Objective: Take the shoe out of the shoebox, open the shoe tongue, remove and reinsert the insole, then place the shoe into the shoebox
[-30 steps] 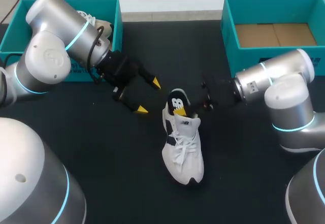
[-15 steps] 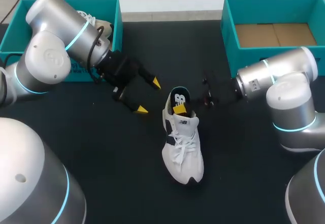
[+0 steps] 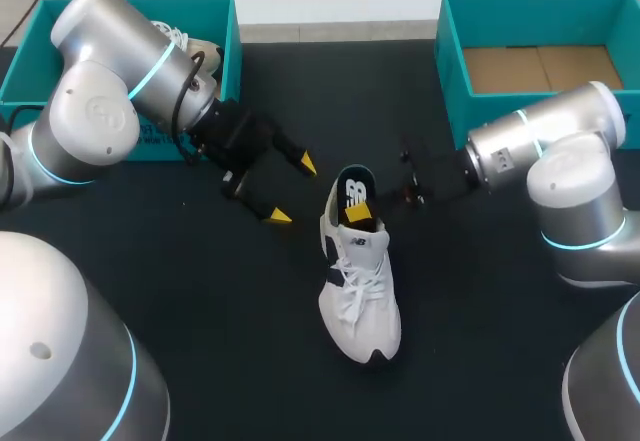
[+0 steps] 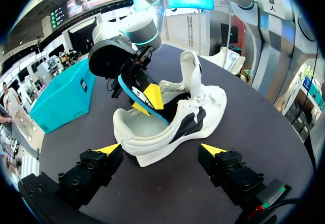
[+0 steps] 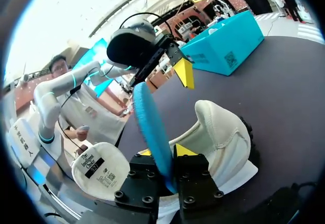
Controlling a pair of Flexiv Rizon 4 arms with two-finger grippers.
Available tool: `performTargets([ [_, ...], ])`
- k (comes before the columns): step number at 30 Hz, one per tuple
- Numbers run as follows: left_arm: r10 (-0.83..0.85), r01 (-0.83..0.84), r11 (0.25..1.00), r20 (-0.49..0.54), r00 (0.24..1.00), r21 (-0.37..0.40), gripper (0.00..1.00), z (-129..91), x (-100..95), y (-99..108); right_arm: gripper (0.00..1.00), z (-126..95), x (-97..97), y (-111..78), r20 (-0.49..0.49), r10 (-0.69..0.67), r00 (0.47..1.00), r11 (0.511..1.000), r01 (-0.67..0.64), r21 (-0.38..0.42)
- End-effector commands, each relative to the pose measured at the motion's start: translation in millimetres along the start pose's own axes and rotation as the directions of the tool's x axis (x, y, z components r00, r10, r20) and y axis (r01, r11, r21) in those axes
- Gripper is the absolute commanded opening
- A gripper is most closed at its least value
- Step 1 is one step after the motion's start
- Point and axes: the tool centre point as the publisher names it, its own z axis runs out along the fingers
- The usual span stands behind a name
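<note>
Head view: the white sneaker (image 3: 360, 291) stands on its sole near the middle of the black table (image 3: 240, 351), toe toward the near edge and heel toward the far edge. Bare table surface surrounds it on all sides.

The insole (image 3: 352, 193) stands on edge out of the heel opening, its black printed face turned up. Its lower end is inside the shoe.

The right gripper (image 3: 358, 213) comes in from the right edge of the table and is clamped on the insole. In the right wrist view both fingers press the blue underside and the top face from opposite sides, close together. One yellow tip sits just above the collar of the shoe.

The left gripper (image 3: 293, 191) hangs over the table just left of the heel, apart from the shoe. Its fingers are spread wide and hold nothing. In the left wrist view the heel lies ahead of the two tips, roughly centred between them, and the shoe tongue (image 4: 190, 74) is folded up and forward.

The left shoebox (image 3: 230, 41), teal, sits at the far left corner of the table. A second shoe (image 3: 195, 46) shows inside it, behind the left arm. The right shoebox (image 3: 450, 41), also teal, sits at the far right corner and shows its brown cardboard floor. A wide lane of bare table separates the two boxes, and the sneaker lies well apart from both.
</note>
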Motion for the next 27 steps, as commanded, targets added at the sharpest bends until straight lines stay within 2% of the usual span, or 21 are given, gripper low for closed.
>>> performTargets([
  [1,0.0,0.0,1.0,0.001,1.0,-0.002,1.0,-0.2,1.0,-0.3,0.0,2.6,0.4,10.1,-0.001,0.033,0.999,0.999,-0.033,0.034],
  [8,0.0,0.0,1.0,0.001,1.0,-0.002,1.0,-0.2,1.0,-0.3,0.0,1.5,5.8,14.1,-0.007,0.133,0.991,0.987,-0.132,0.089],
  [11,0.0,0.0,1.0,0.001,1.0,-0.002,1.0,-0.2,1.0,-0.3,0.0,0.9,7.6,15.7,-0.009,0.173,0.985,0.981,-0.171,0.089],
  [18,0.0,0.0,1.0,0.001,1.0,-0.002,1.0,-0.2,1.0,-0.3,0.0,-1.5,6.7,12.6,-0.006,0.133,0.991,0.986,-0.132,0.107],
  [19,0.0,0.0,1.0,0.001,1.0,-0.002,1.0,-0.2,1.0,-0.3,0.07,-2.1,6.5,11.7,-0.007,0.126,0.992,0.986,-0.125,0.113],
  [27,0.0,0.0,1.0,0.001,1.0,-0.002,1.0,-0.2,1.0,-0.3,0.28,-4.5,8.1,7.8,0.003,0.081,0.997,0.98,-0.08,0.181],
])
